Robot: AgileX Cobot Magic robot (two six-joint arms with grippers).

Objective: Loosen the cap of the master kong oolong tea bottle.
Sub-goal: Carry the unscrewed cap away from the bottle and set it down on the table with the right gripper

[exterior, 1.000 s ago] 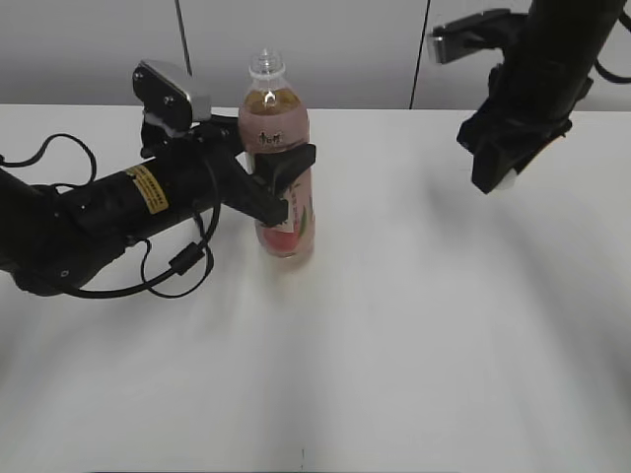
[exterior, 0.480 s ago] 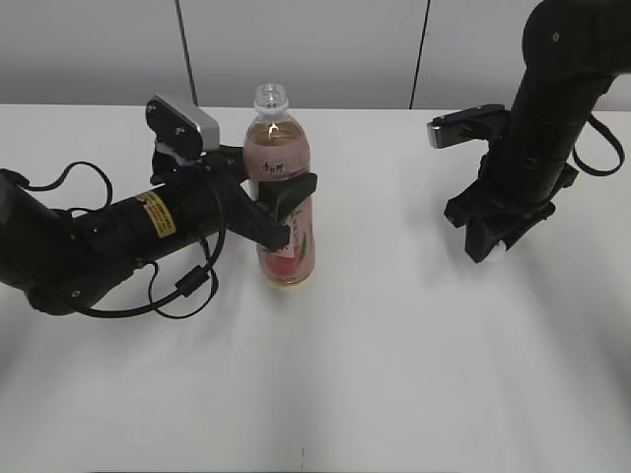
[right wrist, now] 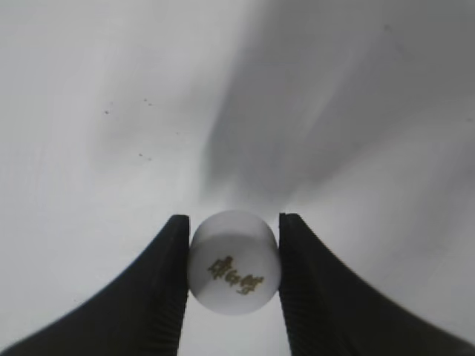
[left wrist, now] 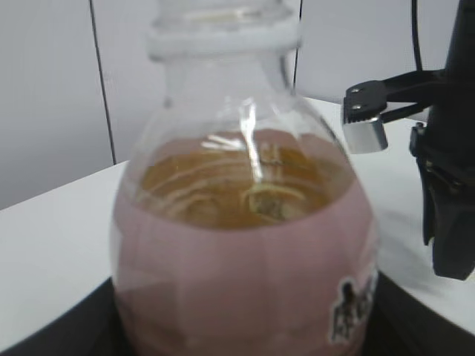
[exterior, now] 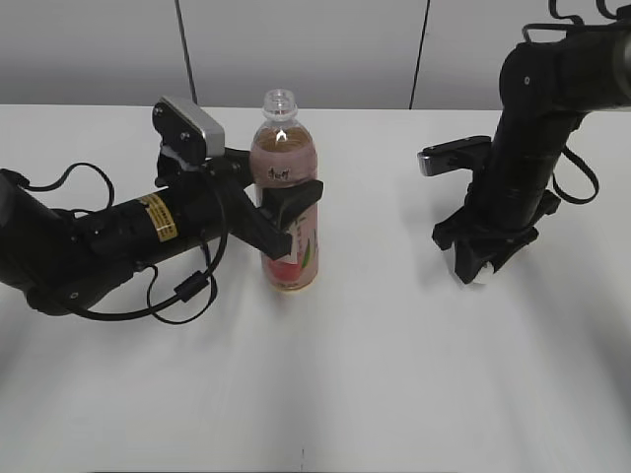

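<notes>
The master kong oolong tea bottle stands upright on the white table, its neck open with no cap on it. My left gripper is shut on the bottle's pink label; the bottle fills the left wrist view. The white cap, with gold characters on top, sits between the black fingers of my right gripper, which is shut on it. In the exterior view that gripper is low over the table at the right, with the cap showing white at its tip.
The white table stretches in front and between the arms. A grey wall with dark vertical seams stands behind. Black cables loop beside the left arm. The right arm shows at the right of the left wrist view.
My right gripper has come down from high at the right to just above the table, carrying the cap. The bottle and left gripper shifted slightly right.
</notes>
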